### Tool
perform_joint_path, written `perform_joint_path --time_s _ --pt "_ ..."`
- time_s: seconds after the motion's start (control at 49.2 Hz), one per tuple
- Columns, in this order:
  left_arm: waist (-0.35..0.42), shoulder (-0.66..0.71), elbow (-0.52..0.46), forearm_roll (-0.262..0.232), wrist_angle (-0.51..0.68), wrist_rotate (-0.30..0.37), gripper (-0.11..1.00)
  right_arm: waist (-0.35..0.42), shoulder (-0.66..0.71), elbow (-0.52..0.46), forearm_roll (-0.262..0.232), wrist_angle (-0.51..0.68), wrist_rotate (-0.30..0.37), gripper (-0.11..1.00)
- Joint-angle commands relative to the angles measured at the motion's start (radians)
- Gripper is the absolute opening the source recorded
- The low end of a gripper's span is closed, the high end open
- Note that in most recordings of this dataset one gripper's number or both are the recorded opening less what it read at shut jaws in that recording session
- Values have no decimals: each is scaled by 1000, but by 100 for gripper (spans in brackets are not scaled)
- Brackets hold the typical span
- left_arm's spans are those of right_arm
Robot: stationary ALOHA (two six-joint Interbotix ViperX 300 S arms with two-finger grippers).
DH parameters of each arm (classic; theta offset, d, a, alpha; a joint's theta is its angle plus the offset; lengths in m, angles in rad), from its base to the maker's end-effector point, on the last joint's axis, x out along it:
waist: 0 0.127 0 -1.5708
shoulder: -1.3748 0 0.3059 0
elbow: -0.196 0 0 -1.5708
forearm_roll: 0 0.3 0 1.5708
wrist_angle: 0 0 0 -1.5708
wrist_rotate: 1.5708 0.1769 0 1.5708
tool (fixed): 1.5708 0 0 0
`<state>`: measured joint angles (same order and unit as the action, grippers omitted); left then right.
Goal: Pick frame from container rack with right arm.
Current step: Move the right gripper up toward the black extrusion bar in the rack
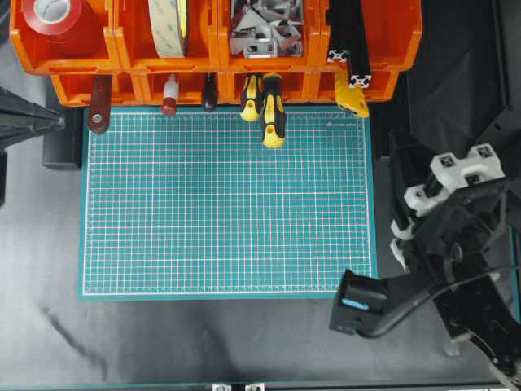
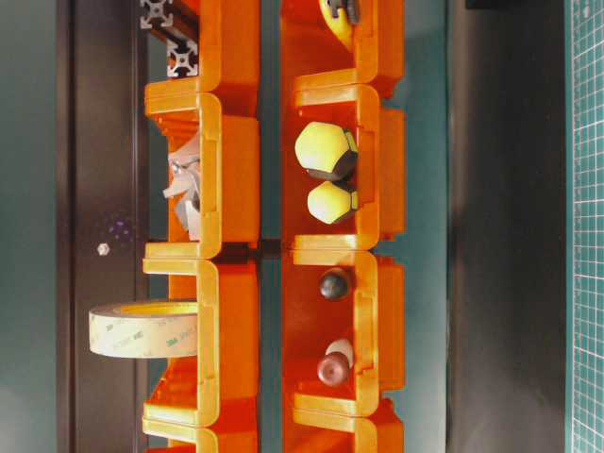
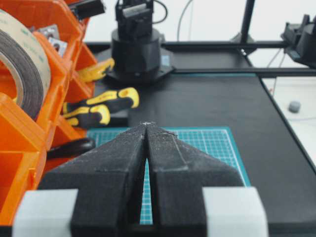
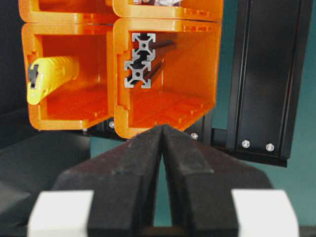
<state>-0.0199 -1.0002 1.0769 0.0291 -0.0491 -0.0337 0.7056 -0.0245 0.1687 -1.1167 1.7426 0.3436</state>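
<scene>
the slim black slotted aluminium frame (image 4: 138, 73) lies in the top right bin of the orange plastic container rack (image 4: 168, 106), silvery cut end facing out, ahead and to the left of the right arm's clenched, empty claw (image 4: 162, 129); the left claw (image 3: 147, 125) is clenched too.

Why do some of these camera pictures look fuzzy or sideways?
Table-level view: turned sideways, the orange container rack running top to bottom. Left wrist view: left pincer sharp, the tape roll nearby blurred. Right wrist view: right pincer soft, frame ends crisp. Overhead view: evenly lit.
</scene>
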Motion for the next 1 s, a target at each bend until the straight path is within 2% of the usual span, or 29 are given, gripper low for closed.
perform_joint_path --time_s 0.0,0.203,0.305,0.407,0.488,0.569,0.651,0.752,0.976 --pt "5 9 -25 3 -5 -2 0 3 -11 0 -12 6 3 0" --pt "8 6 -20 3 -2 -2 0 2 -11 38 -29 11 5 1" --pt "14 5 -21 3 -2 -3 0 0 -12 66 -57 6 8 7" --pt "21 2 -23 3 -2 -5 0 -9 -14 83 -78 0 12 24" --pt "21 0 -23 3 -3 -5 0 -23 -12 98 -106 0 15 45" --pt "21 -2 -23 3 -2 -5 0 -35 -11 117 -166 -8 32 69" --pt "21 -3 -23 3 -2 -5 0 -51 -8 133 -218 -43 78 83" --pt "21 -3 -23 3 -2 -5 0 -69 -6 166 -232 -100 123 84" --pt "21 -3 -23 3 -2 -5 0 -101 9 204 -227 -186 124 83"
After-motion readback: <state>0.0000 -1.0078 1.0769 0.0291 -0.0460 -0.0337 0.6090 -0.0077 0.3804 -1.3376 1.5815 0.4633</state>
